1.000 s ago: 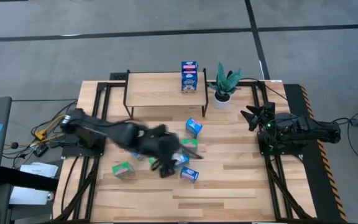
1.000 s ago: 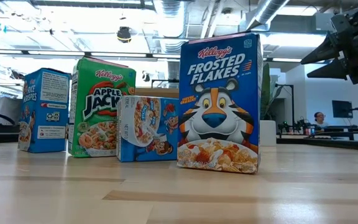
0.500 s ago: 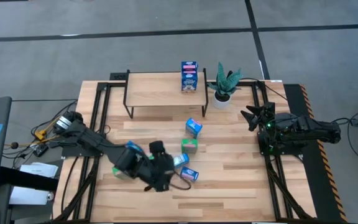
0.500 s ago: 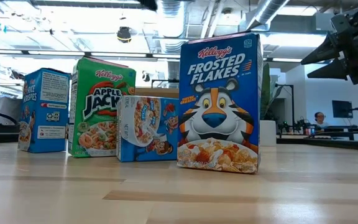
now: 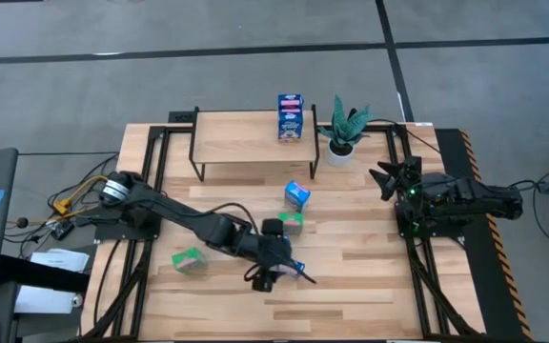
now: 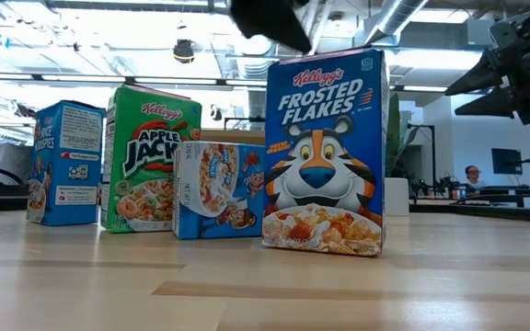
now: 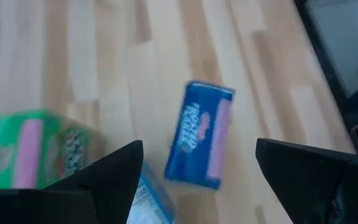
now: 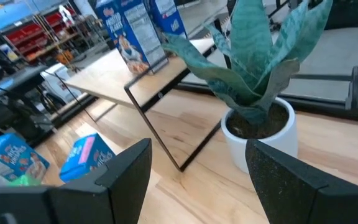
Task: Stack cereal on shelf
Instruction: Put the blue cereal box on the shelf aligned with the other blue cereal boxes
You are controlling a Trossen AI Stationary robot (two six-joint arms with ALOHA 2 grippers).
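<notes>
Your target, a blue Frosted Flakes box (image 6: 323, 152), is standing upright on the table (image 5: 370, 286) toward its front, under the left gripper (image 5: 273, 270); from the left wrist camera you are looking down on its blue top with the pink label (image 7: 200, 134), framed between the two dark fingers (image 7: 104, 180), which are spread wide with nothing between them. The left arm is reaching diagonally across the table from its left side. Just beside that box, a green Apple Jacks box (image 5: 291, 222) and a blue box (image 5: 296, 195) are sitting nearer the shelf, and another green box (image 5: 189, 259) is lying off to the left, well apart. In the low view you are seeing Apple Jacks (image 6: 148, 158), a small blue box (image 6: 217, 189) and a Rice Krispies box (image 6: 65, 164) lined up behind the Frosted Flakes.

The shelf (image 5: 236, 133) is standing at the back of the table, carrying two upright blue boxes (image 5: 290, 117) at its right end. A potted plant (image 5: 343, 130) is sitting just right of the shelf.

The right gripper (image 5: 389, 178) is waiting at the right edge, its fingers (image 8: 129, 168) held apart and empty, pointing at the plant.
</notes>
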